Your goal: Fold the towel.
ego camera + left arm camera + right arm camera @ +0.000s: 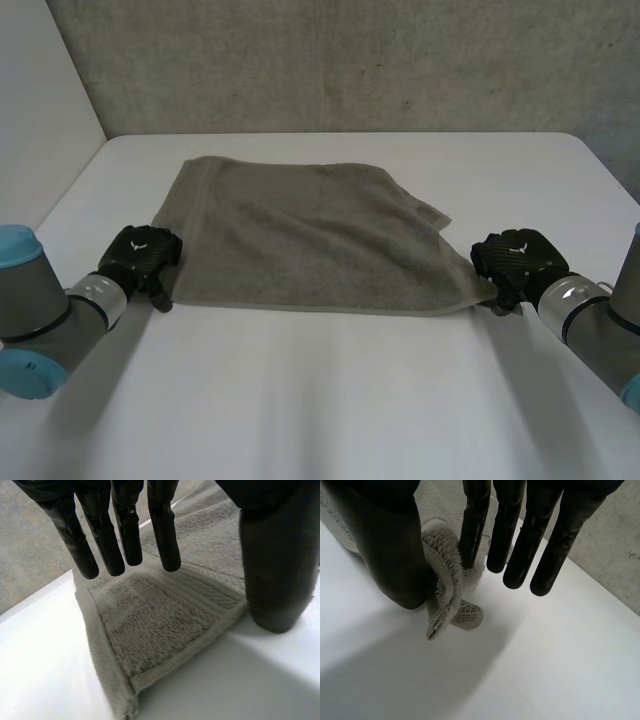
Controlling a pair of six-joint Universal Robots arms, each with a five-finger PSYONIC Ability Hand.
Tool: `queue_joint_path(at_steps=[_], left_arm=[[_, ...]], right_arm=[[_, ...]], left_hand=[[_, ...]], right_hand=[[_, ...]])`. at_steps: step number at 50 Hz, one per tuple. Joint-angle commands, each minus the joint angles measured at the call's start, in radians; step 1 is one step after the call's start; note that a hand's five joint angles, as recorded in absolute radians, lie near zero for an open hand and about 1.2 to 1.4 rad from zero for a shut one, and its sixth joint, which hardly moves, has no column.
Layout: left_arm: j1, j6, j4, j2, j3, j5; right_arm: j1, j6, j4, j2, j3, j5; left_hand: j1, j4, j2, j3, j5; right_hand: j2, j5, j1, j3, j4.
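A white desk carries a grey towel, spread out mostly flat across the middle of the desk, nearer its far edge than its near one. The towel's long near edge runs roughly parallel to the desk's near edge. Its far right corner looks slightly turned in and uneven.

The left robot hand sits at the towel's near left corner. Seen from its own wrist, it is released: its fingers are straight and hang just above the corner, while its thumb rests down beside the towel's near edge. The cloth under it lies flat and ungathered.

The right robot hand is at the towel's near right corner and is grasping it. In its own wrist view, a bunched bit of that corner is pinched between the thumb and the nearest finger; the other fingers are straight. A small white label pokes out below the pinched cloth.

The step in hand appears to be taking hold of the two near corners before the first fold; the right side looks secured, the left not yet. The next move likely calls for the left robot hand to close on its corner, then for both to lift together and carry the near edge evenly over towards the far edge
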Motion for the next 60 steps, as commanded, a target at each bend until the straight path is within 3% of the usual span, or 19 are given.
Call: queue_joint_path(at_steps=[1, 33, 37, 41, 44, 53, 60], left_arm=[[-0.001, 0.012, 0.001, -0.035, 0.044, -0.02], [-0.01, 0.0, 0.001, -0.061, 0.138, -0.048], [-0.01, 0.001, -0.01, -0.061, 0.133, -0.048], [-0.012, 0.004, -0.012, -0.057, 0.118, -0.042], [-0.012, 0.008, -0.013, -0.057, 0.115, -0.04], [-0.01, 0.011, -0.01, -0.018, 0.084, -0.043], [-0.009, 0.011, -0.006, -0.015, 0.078, -0.04]], right_arm=[[0.002, 0.0, 0.002, -0.001, 0.002, 0.0], [0.011, 0.0, 0.0, 0.008, 0.008, 0.006], [0.011, 0.0, 0.0, 0.008, 0.008, 0.006], [0.011, 0.0, -0.008, 0.008, 0.01, 0.009], [0.011, 0.002, -0.018, 0.008, 0.01, 0.021], [0.011, 0.0, -0.026, 0.014, 0.016, 0.032], [0.012, 0.0, -0.026, 0.016, 0.016, 0.032]], left_hand=[[-0.031, -0.048, -0.047, -0.05, -0.006], [-0.025, -0.042, -0.041, -0.045, -0.001], [0.016, -0.001, 0.0, -0.003, 0.041], [0.279, 0.262, 0.263, 0.259, 0.303], [0.354, 0.336, 0.337, 0.334, 0.378], [0.19, 0.172, 0.173, 0.17, 0.214], [0.204, 0.187, 0.188, 0.184, 0.228]], right_hand=[[-0.053, -0.012, -0.033, -0.035, -0.041], [-0.062, -0.02, -0.042, -0.044, -0.05], [-0.062, -0.02, -0.042, -0.044, -0.05], [-0.059, -0.017, -0.039, -0.041, -0.047], [-0.059, -0.017, -0.039, -0.041, -0.047], [-0.059, -0.017, -0.039, -0.041, -0.047], [-0.059, -0.017, -0.039, -0.041, -0.047]])
